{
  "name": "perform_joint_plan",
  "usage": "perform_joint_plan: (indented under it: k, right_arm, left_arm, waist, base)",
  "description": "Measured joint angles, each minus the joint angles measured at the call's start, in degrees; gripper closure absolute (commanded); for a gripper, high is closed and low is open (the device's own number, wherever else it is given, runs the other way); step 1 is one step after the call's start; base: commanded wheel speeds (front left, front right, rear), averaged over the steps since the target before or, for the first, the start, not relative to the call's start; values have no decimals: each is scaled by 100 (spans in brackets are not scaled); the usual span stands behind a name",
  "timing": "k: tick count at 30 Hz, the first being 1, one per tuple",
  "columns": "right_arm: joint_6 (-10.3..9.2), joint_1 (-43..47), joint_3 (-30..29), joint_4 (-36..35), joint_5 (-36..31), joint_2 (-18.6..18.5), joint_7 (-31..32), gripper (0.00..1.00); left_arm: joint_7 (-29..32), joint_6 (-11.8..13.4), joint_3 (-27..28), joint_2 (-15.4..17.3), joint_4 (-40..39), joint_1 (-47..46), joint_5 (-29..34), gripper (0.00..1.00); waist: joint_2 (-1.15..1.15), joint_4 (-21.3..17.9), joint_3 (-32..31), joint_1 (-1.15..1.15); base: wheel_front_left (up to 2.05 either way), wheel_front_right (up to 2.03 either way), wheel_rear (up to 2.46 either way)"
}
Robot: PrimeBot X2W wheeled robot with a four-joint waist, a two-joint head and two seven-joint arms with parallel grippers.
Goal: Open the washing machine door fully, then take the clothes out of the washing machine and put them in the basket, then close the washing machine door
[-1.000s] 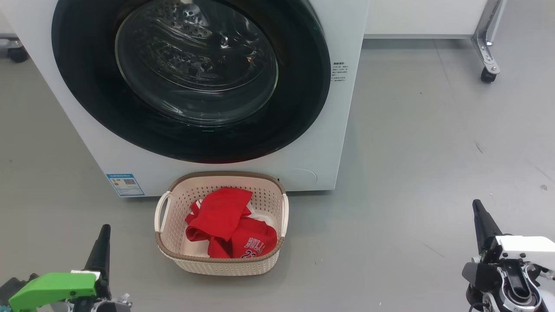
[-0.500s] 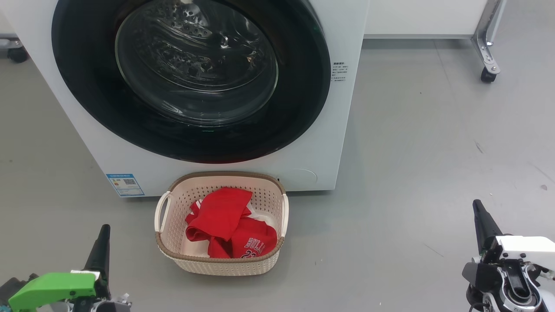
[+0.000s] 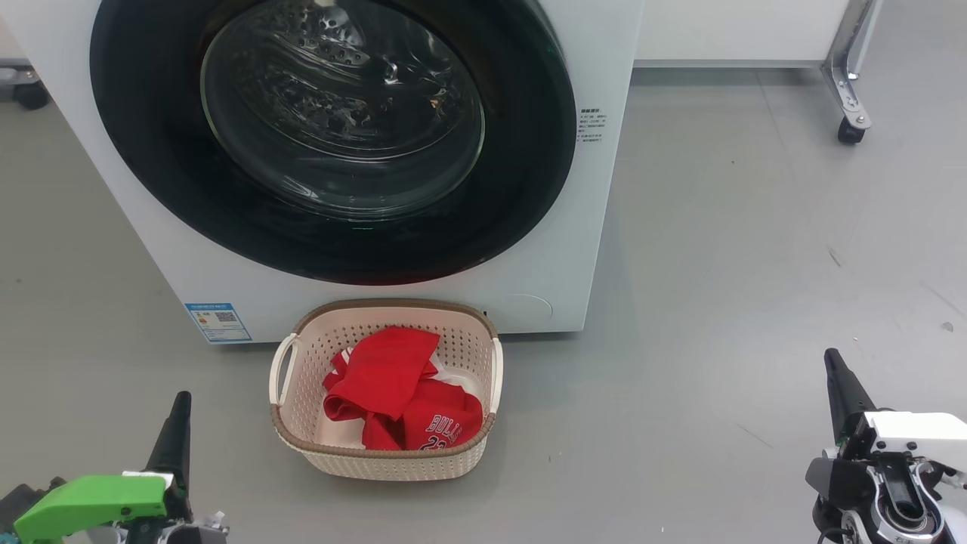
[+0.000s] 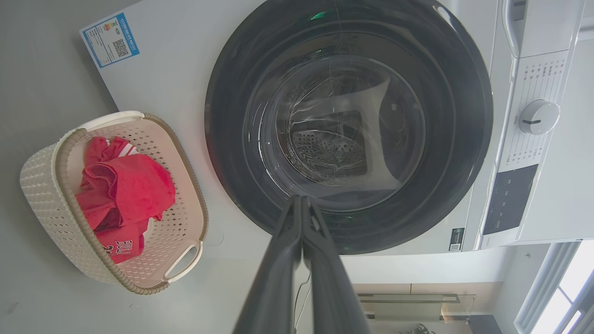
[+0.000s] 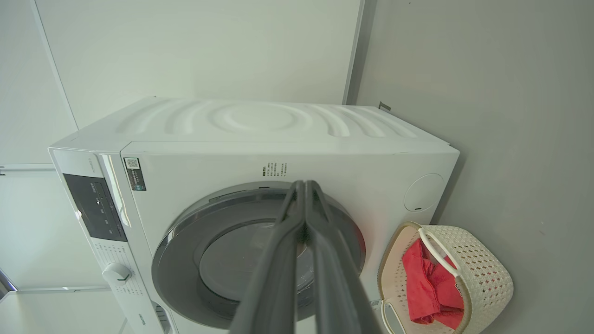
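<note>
— Any writing to read?
— "BULLS" on the red clothes (image 3: 400, 393), which lie in the basket (image 3: 378, 461) on the floor, just in front of the washing machine (image 3: 574, 249), under its closed door (image 3: 521, 151). The blue label (image 3: 218, 322) is too small to read.
— The claws?
— The left claw (image 3: 183, 397) is near the basket's left and the right claw (image 3: 831, 355) is well off to its right. Both are pressed together, holding nothing.

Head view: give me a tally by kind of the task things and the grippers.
Washing machine: 1
Washing machine door, shut: 1
Basket: 1
Heap of red clothes, in the basket: 1
Grippers: 2 (left gripper, right gripper, both shut)
Total: 6
</note>
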Motion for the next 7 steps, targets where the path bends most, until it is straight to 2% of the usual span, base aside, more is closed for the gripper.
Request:
perform_joint_plan:
  k: [7]
  right_arm:
    - [0,0,-3,5,0,1,1,100]
  left_arm:
    - [0,0,3,-1,4,-1,0,100]
  waist:
    - [0,0,0,0]
  base:
    - [0,0,0]
